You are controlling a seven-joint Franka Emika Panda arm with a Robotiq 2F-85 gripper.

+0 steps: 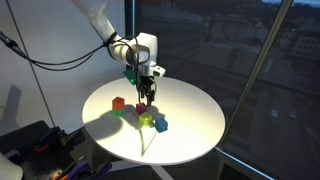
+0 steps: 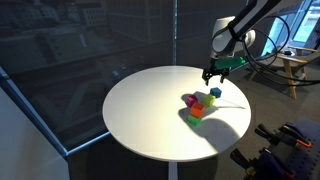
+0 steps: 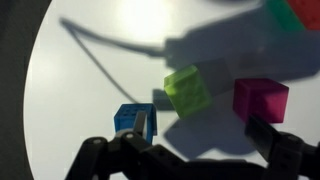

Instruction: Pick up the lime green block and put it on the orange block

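The lime green block [image 3: 187, 90] lies on the white table in the wrist view, between a blue block [image 3: 134, 120] and a magenta block [image 3: 260, 98]. It also shows in both exterior views [image 1: 146, 121] [image 2: 200, 104]. The orange block [image 1: 118, 102] sits at the far side of the cluster, and its corner shows at the top right of the wrist view [image 3: 305, 10]. My gripper [image 3: 205, 135] is open and empty. It hovers above the cluster, close to the lime green block, without touching it [image 1: 147, 97] [image 2: 210, 78].
The round white table [image 1: 190, 135] stands beside dark windows. A sliver of dark green block [image 3: 278, 6] shows next to the orange one. Dark equipment and cables sit off the table's edge [image 1: 30, 145].
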